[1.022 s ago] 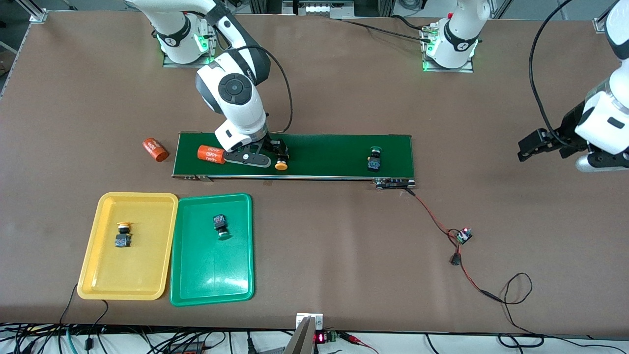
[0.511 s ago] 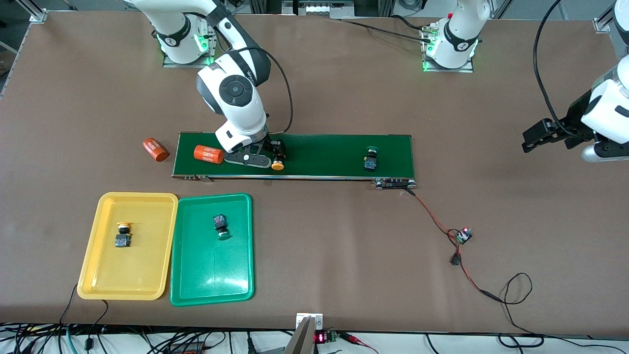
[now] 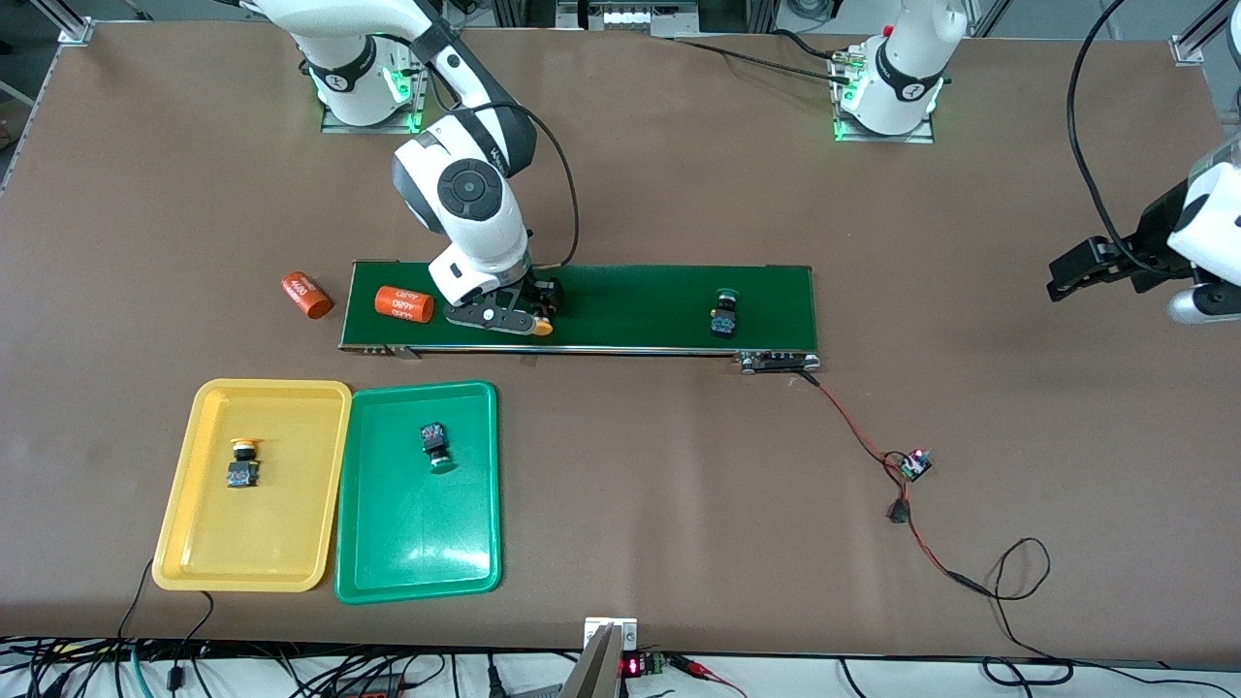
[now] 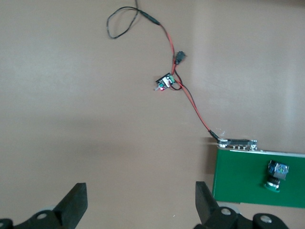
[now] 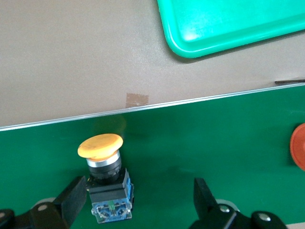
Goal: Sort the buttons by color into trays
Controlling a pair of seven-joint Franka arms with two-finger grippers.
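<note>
On belt (image 3: 630,301), yellow-capped button (image 5: 106,179)

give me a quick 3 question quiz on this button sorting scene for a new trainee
1. True or false: the right gripper is already shut on the yellow button on the conveyor belt.
2. Multiple choice: where is the unsorted green button? A) in the green tray B) on the belt, toward the left arm's end C) on the bare table
3. Fill in: the yellow tray holds ___ button(s).

Key
1. False: its fingers stand open on either side of the button.
2. B
3. one

The left gripper hangs open over bare table.
</note>
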